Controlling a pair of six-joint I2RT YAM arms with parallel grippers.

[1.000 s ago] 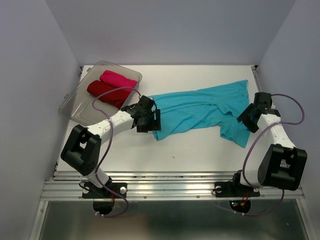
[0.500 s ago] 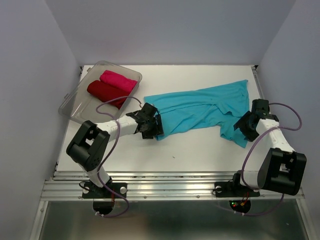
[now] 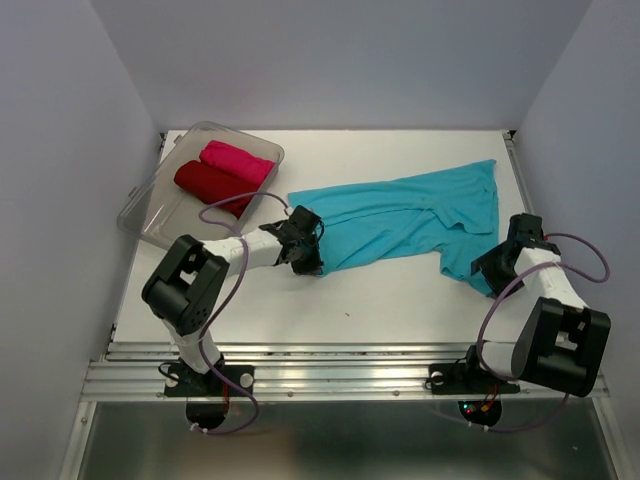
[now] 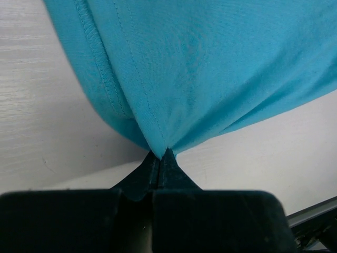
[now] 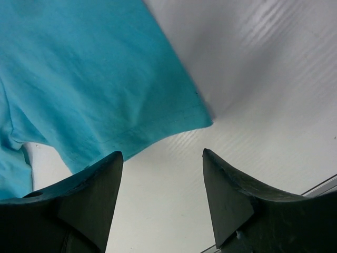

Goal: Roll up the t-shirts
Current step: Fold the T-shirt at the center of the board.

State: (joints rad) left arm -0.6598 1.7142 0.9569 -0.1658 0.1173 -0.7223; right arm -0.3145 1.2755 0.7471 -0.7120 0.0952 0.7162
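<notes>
Left wrist view: the left gripper (image 4: 160,156) pinches only a thin fold of the turquoise t-shirt (image 4: 210,68), so a pull could slip it free, while the right gripper (image 5: 160,154) gapes empty.

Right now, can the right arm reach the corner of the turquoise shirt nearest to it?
Probably yes. The right pincer is open, and a corner of the turquoise shirt lies just ahead of it on the table, with nothing in between.

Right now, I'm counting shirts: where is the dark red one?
Top view, far left: the dark red shirt lies in the clear tub, beside the pink shirt.
</notes>
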